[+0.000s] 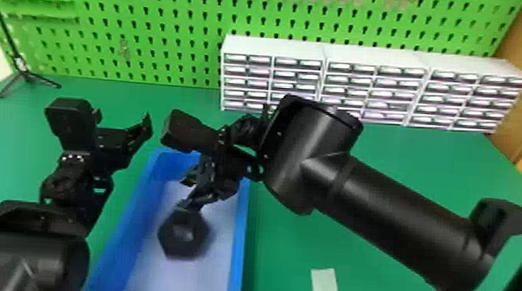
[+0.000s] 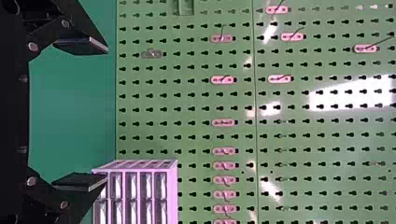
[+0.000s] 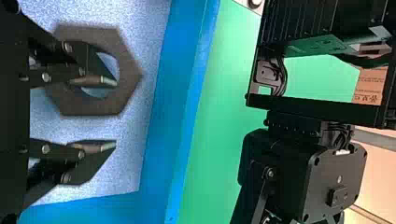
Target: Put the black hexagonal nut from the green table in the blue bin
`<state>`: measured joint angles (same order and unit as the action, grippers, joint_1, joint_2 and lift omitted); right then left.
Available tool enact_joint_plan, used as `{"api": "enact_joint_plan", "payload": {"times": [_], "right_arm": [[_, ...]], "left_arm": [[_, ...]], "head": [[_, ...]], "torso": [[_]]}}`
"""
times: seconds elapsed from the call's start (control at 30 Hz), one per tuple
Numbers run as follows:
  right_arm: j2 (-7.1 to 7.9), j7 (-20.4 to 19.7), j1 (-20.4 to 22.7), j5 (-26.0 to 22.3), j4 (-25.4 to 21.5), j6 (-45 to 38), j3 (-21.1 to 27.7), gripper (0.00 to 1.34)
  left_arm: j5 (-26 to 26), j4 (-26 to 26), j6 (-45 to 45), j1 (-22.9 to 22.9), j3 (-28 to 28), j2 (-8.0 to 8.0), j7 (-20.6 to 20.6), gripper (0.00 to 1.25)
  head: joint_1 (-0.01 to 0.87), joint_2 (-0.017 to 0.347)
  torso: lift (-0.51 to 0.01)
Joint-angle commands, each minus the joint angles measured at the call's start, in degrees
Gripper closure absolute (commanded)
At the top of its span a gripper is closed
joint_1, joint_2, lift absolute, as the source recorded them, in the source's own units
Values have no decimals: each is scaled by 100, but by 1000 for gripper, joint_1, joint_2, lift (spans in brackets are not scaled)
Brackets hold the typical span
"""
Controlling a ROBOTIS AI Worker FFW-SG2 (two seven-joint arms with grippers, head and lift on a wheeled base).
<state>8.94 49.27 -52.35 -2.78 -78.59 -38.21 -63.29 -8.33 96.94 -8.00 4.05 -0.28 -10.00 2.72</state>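
The right gripper (image 1: 193,190) is over the blue bin (image 1: 240,241), pointing down. Just past its fingertips is the black hexagonal nut (image 1: 200,238), blurred, within the bin's outline; whether it touches the floor cannot be told. In the right wrist view the right gripper (image 3: 115,114) has its fingers apart, with the nut (image 3: 128,77) beyond them, partly covered by one finger, against the pale floor inside the blue bin (image 3: 175,102). The left gripper (image 1: 123,118) is left of the bin above the green table; in the left wrist view the left gripper (image 2: 107,113) stands open and holds nothing.
White drawer cabinets (image 1: 274,50) line the back right of the green table (image 1: 384,163), before a green pegboard (image 1: 150,23). A small stand (image 1: 26,74) is at the back left. A pale strip (image 1: 326,289) lies right of the bin, near the right arm.
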Motion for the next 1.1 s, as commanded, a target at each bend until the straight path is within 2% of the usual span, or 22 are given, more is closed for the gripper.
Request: {"api": "enact_joint_plan", "payload": {"times": [0.0, 0.13, 0.3, 0.9, 1.07], "right_arm": [[2, -23, -21, 5, 1, -3, -25, 417], [2, -58, -21, 14, -8, -3, -25, 236], [20, -85, -21, 14, -8, -3, -25, 144], [46, -93, 6, 14, -8, -3, -17, 137], [90, -49, 94, 49, -43, 6, 265, 136]], "left_arm": [[-2, 0, 0, 0, 2, -2, 0, 295], [-2, 0, 0, 0, 2, -2, 0, 295], [-11, 0, 0, 0, 11, -2, 0, 295], [-19, 0, 0, -18, 11, -2, 0, 295], [-28, 9, 0, -44, 28, -2, 0, 295]], "head": [[683, 28], [683, 28], [683, 28], [683, 28], [683, 28]], "torso": [[-96], [-96], [-96], [-96], [-96]]}}
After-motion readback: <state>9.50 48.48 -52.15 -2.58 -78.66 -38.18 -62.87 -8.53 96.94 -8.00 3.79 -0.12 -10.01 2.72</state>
